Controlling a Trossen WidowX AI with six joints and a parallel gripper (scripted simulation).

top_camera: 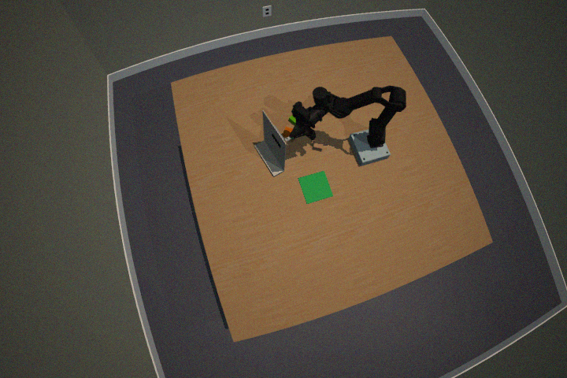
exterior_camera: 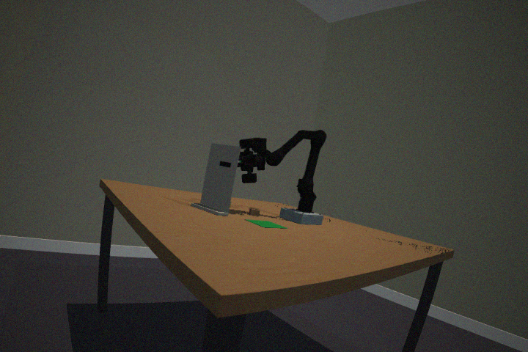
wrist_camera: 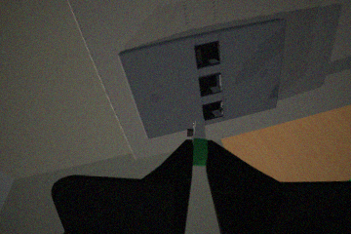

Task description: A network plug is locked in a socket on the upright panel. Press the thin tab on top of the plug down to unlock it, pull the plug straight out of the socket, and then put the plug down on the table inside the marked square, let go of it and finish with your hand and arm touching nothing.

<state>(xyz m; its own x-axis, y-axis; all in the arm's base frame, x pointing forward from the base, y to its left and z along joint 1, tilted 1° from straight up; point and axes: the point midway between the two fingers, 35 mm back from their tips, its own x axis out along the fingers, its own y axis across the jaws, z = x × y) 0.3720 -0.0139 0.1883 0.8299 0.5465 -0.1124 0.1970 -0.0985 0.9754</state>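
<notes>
The grey upright panel stands on the wooden table. In the wrist view its three sockets are dark and look empty. My gripper hangs in the air a short way from the panel's face, shut on the plug. The plug shows as a grey and green piece between the black fingers, with a small tip sticking out ahead. The marked green square lies flat on the table in front of the panel and the arm's base.
The arm's grey base sits on the table to the right of the panel. A small brownish block lies on the table between panel and base. The table stands on dark legs over a dark floor.
</notes>
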